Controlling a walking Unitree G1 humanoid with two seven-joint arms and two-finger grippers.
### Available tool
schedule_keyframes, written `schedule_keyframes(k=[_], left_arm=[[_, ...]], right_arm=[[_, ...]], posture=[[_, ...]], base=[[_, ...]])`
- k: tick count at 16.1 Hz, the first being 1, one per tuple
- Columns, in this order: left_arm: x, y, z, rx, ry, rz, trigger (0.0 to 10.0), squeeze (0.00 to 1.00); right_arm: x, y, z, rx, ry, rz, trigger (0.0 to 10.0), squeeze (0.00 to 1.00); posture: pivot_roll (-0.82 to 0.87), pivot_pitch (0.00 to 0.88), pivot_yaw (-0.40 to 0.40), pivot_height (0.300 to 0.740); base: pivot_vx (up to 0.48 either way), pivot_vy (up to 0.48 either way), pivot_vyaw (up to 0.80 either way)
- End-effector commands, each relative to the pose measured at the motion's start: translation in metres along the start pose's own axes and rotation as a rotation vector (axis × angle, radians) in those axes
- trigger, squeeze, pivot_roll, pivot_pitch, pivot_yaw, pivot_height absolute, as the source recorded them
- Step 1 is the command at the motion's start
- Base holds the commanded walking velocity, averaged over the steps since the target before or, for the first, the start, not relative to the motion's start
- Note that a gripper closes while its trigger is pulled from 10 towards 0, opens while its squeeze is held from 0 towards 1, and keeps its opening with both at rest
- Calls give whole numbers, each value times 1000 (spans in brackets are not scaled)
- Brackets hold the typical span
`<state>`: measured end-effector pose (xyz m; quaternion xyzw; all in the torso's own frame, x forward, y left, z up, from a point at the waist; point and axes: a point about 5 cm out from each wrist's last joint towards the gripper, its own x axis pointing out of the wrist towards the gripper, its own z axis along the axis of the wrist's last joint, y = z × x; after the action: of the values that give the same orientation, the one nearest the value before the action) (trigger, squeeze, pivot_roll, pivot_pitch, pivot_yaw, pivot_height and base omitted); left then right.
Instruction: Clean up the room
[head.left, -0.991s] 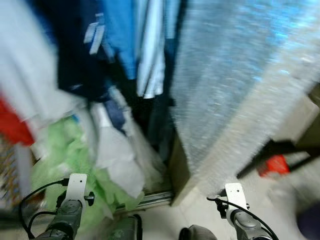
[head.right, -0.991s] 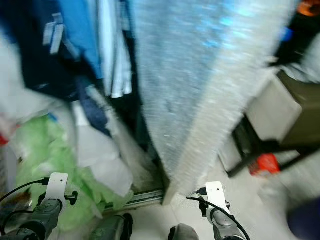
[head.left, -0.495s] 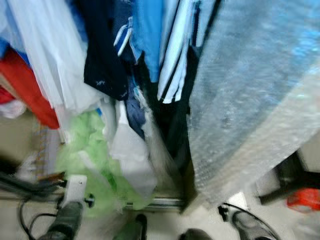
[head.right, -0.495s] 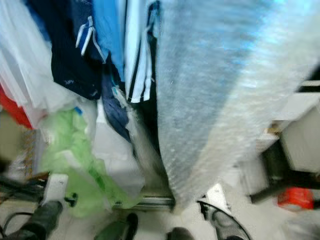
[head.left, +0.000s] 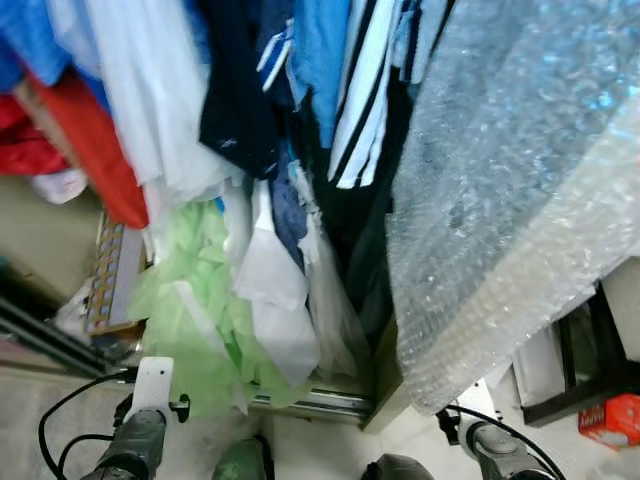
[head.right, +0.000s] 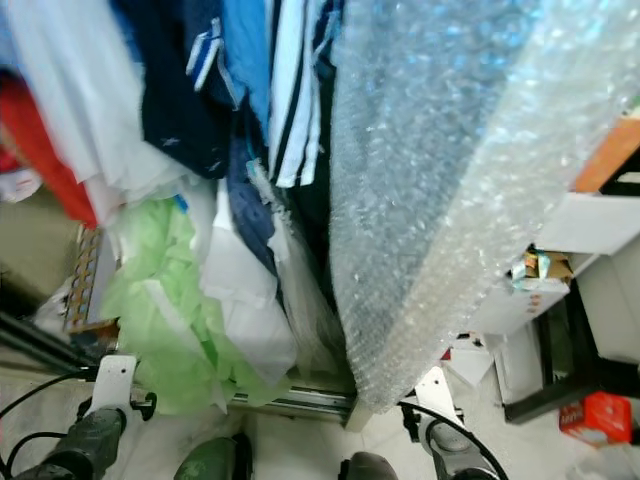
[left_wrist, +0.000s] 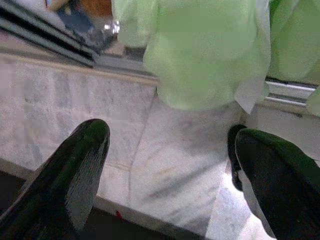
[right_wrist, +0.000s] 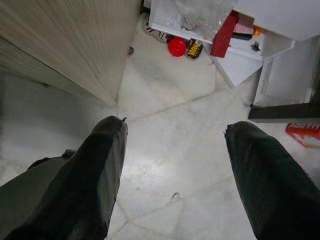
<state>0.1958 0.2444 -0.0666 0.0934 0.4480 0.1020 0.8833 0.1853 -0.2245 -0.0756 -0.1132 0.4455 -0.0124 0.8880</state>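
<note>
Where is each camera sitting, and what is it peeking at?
Left eye: on the head, looking down at hanging clothes and bubble wrap; both arms below.
Right eye: beside it, same scene.
Left wrist: on the left arm, facing the floor and green cloth between open jaws.
Right wrist: on the right arm, facing floor and a red ball, jaws open.
Shared: green cloth.

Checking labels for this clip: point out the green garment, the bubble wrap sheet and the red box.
green garment (head.left: 190, 320), left eye view, middle folds
bubble wrap sheet (head.right: 440, 170), right eye view, centre
red box (head.right: 585, 417), right eye view, top face
</note>
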Motion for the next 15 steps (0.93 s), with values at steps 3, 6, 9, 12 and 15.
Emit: schedule_keyframes(k=[3, 6, 9, 12, 15], left_arm=[[0, 2, -4, -19, 13, 0, 10000, 0], [-1, 4, -7, -18, 17, -2, 10000, 0], [-1, 5, -7, -9, 16, -3, 10000, 0], [-1, 8, -7, 6, 11, -6, 10000, 0], [-1, 6, -7, 11, 9, -15, 10000, 0]], right_arm=[[1, 1, 1, -16, 11, 6, 10000, 0], [1, 1, 1, -33, 14, 8, 10000, 0], [1, 1, 2, -40, 16, 6, 10000, 0], [1, 1, 0, -16, 37, 2, 10000, 0], [0, 3, -8, 127, 91, -3, 10000, 0]], posture=[[-32, 93, -7, 740], [-32, 92, -6, 740], [-32, 89, -8, 740], [-32, 89, -8, 740], [-29, 85, -14, 740]], base=[[0, 0, 0], [0, 331, 0], [0, 264, 0], [0, 0, 0], [0, 0, 0]])
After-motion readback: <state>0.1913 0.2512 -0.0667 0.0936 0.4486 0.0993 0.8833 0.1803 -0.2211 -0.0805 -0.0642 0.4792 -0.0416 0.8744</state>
